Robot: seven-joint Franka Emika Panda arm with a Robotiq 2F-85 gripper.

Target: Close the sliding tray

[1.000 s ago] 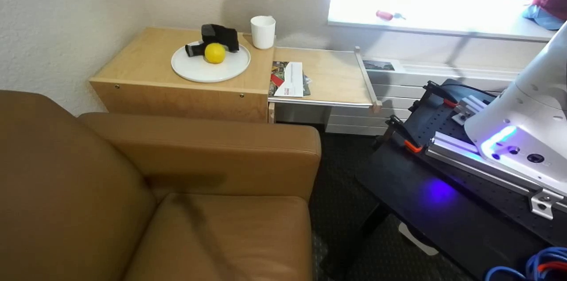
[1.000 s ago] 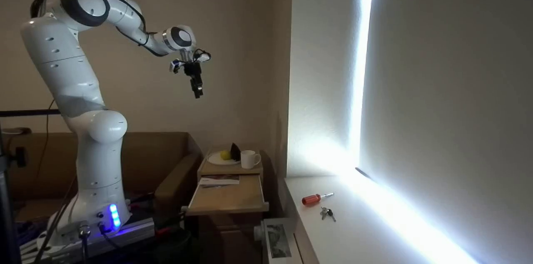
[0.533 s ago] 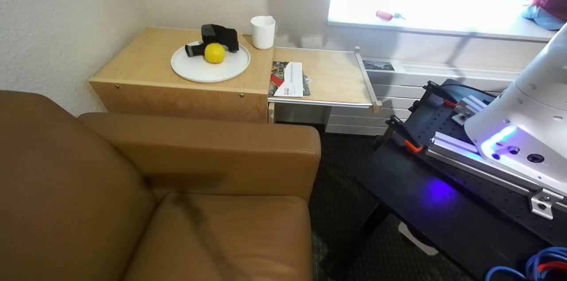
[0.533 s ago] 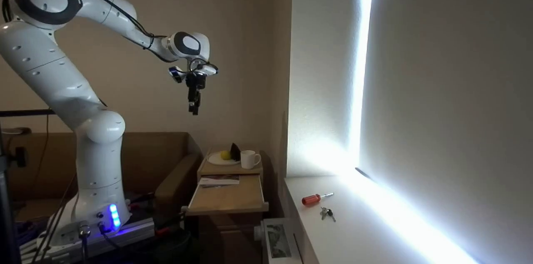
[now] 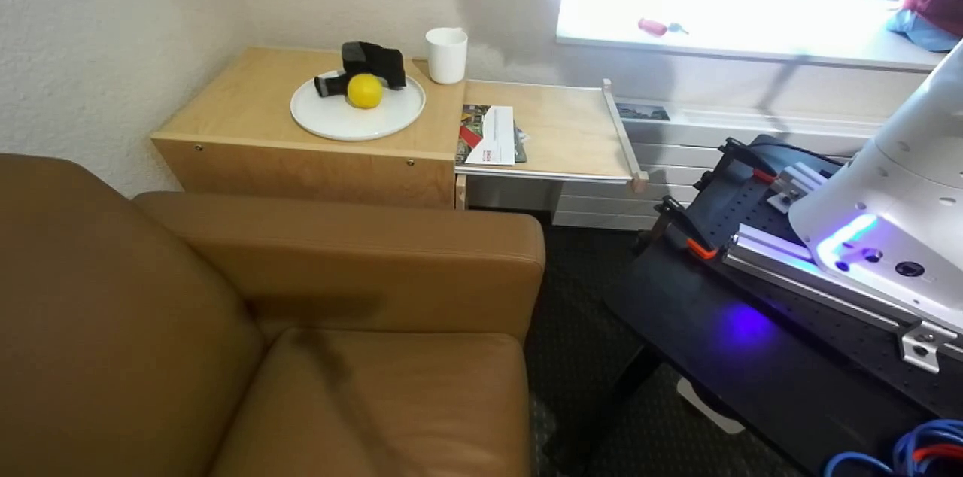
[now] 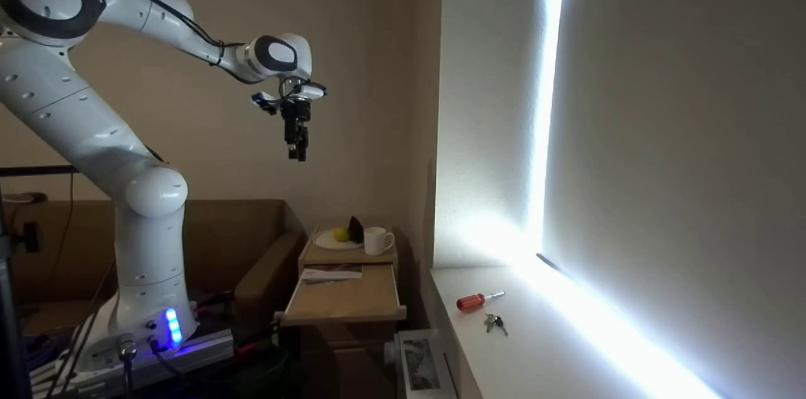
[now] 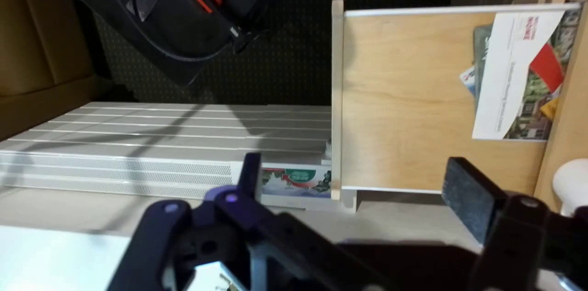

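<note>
Wrist view shows the gripper [image 7: 358, 183] with its two fingers [image 7: 468, 201] spread well apart and nothing held between them. Below it, clear of contact, lies the sliding tray [image 7: 413, 98], extended out from the wooden table [image 5: 241, 93]. Seen from the wrist, the tray's outer rim lines up with the gap between the fingers, and its inner end reaches across past the finger at the picture's right. Printed papers [image 7: 498, 80] lie on the tray at that inner end, next to the table. On that side too, lower than the gripper, a white mug [image 5: 447, 56] stands upright on the table near the tray. Also below the gripper's level, a white plate [image 5: 395, 114] rests on the table, bearing a round yellow object [image 5: 365, 90] and a black object [image 5: 380, 63] whose kind I cannot tell. Toward the opposite finger, the slatted radiator [image 7: 161, 130] stretches lower down, with a printed card [image 7: 296, 181] on its top near the tray's outer rim. In an exterior view, the windowsill [image 6: 535, 355] is lower than the gripper and to its right, carrying a red screwdriver [image 6: 471, 303] and keys [image 6: 496, 323], just beside each other. A brown sofa [image 6: 233, 229] is behind the gripper there, low and to its left
</note>
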